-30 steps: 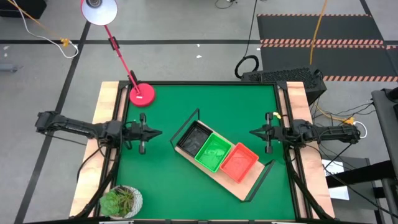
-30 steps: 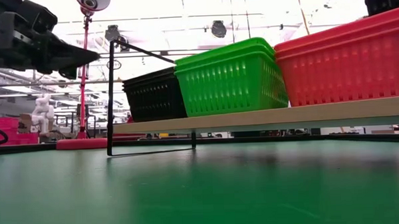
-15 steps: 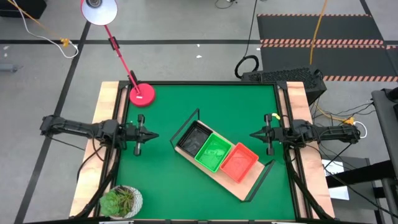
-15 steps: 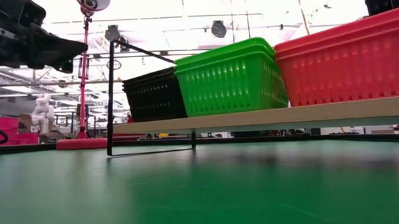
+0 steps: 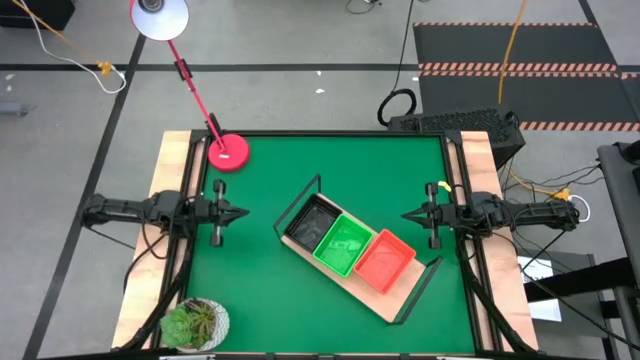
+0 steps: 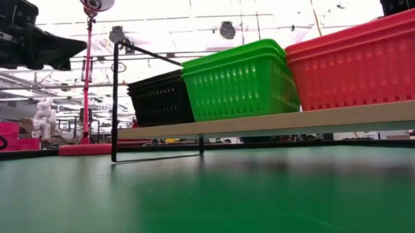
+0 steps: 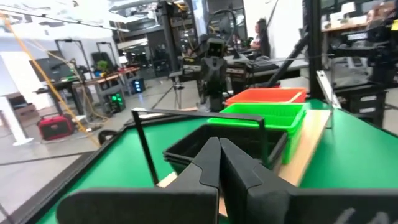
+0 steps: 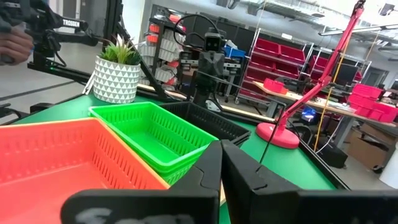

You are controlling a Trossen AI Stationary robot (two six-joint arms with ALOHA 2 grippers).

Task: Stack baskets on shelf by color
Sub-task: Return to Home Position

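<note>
The wooden shelf (image 5: 395,297) with black wire end frames lies slantwise on the green mat. On it stand a black basket stack (image 5: 311,221), a green stack (image 5: 345,243) and a red stack (image 5: 384,259), side by side; they also show as black (image 6: 160,97), green (image 6: 239,79) and red (image 6: 361,59). My left gripper (image 5: 244,213) is shut and level at the table's left edge, pointing at the shelf. My right gripper (image 5: 405,213) is shut and level at the right edge. Both hold nothing; their shut fingers show in the left (image 7: 219,163) and right (image 8: 221,167) wrist views.
A red lamp base (image 5: 229,152) sits at the far left of the mat, its arm reaching up beyond the table. A potted plant (image 5: 195,323) stands at the near left corner. Bare mat lies between each gripper and the shelf.
My left arm has drawn back toward the table's left edge, its gripper staying shut and level. The baskets, shelf and right arm have kept still.
</note>
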